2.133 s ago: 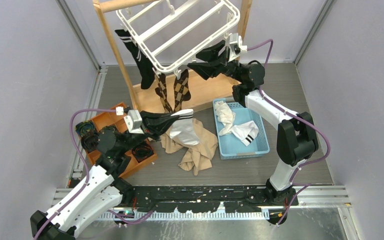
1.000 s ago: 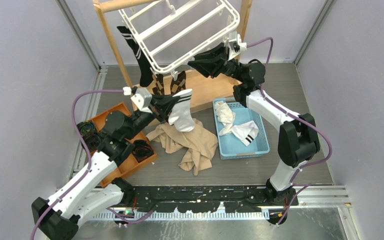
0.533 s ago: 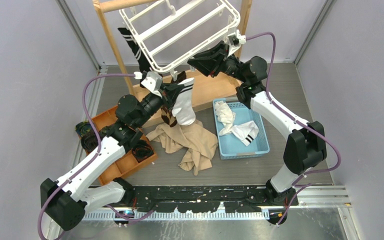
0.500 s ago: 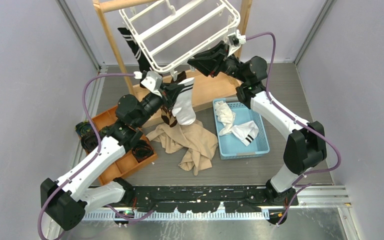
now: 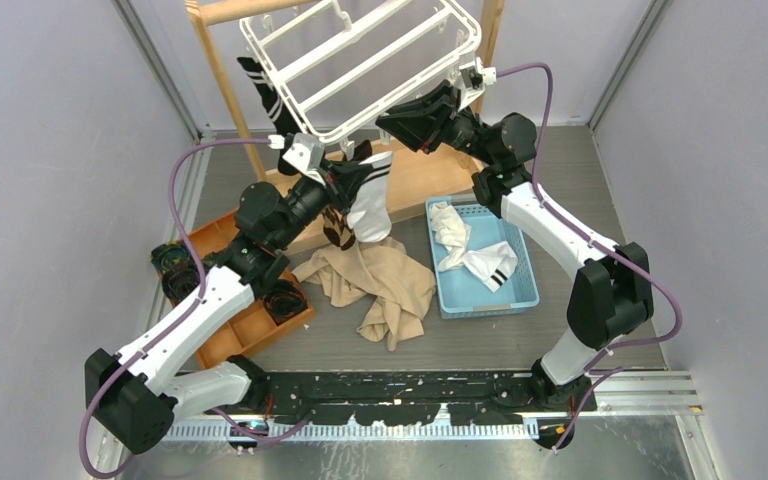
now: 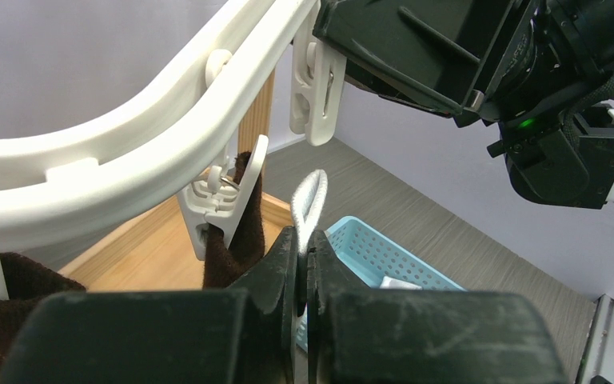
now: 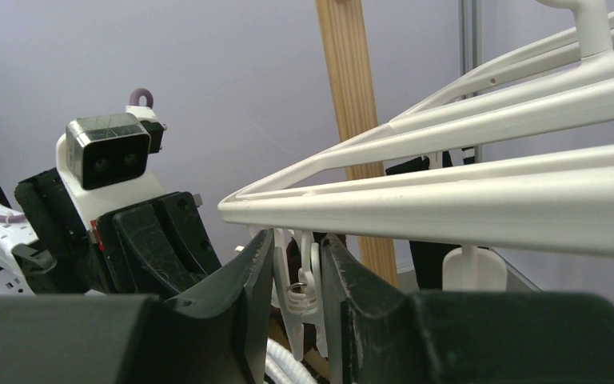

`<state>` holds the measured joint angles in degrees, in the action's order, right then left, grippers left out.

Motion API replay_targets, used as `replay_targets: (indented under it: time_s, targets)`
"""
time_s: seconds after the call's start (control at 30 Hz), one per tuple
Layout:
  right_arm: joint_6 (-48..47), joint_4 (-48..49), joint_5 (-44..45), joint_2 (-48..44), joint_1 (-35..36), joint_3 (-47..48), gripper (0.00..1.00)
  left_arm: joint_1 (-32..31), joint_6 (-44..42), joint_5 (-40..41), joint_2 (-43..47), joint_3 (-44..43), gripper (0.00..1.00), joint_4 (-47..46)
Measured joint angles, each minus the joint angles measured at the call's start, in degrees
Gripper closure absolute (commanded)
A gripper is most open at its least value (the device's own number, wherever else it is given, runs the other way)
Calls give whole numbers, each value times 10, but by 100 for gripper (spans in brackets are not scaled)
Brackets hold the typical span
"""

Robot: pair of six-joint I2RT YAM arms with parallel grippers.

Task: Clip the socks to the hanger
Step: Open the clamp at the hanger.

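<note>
The white hanger (image 5: 360,70) hangs tilted from the wooden stand. My left gripper (image 5: 362,174) is shut on the cuff of a white sock with black bands (image 5: 371,210), which dangles just below the hanger's near rim. In the left wrist view, the cuff (image 6: 310,198) sticks up from my shut left gripper (image 6: 304,240), under a rim clip (image 6: 317,88). My right gripper (image 5: 392,118) is shut on that clip (image 7: 300,292); its fingers (image 7: 248,272) press the clip's wings. A black striped sock (image 5: 265,95) and brown argyle socks (image 5: 338,228) hang clipped.
A blue basket (image 5: 520,295) right of centre holds more white socks (image 5: 480,262). A beige cloth (image 5: 385,290) lies on the floor beside it. An orange tray (image 5: 230,320) sits at the left. The wooden stand's post (image 5: 225,90) rises behind my left arm.
My left arm has moved the white sock level toward the hanger's rim. The right gripper has stayed on the clip, closing by more than half.
</note>
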<state>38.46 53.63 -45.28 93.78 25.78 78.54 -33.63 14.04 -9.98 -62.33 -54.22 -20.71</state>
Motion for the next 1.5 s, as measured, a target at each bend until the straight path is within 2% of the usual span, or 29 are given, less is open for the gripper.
replay_targets:
  time_s: [0.27, 0.6, 0.7, 0.87, 1.17, 1.5]
  targets:
    - [10, 5, 0, 0, 0, 0, 86, 0, 11, 4, -1, 0, 100, -7]
    - [10, -23, 7, -2, 12, 0, 83, 0, 16, 3, 4, 13, 100, -43]
    - [10, -35, 14, -5, 18, 0, 85, 3, 17, -7, 10, 14, 100, -35]
    - [14, -49, 20, -13, 21, 3, 99, 16, 24, -28, 18, 14, 100, -25]
    - [24, -63, 24, -18, 27, 10, 99, 29, 20, -54, 20, 14, 100, -18]
    - [38, -96, 54, -23, 38, 10, 99, 40, 37, -83, 6, 22, 100, -86]
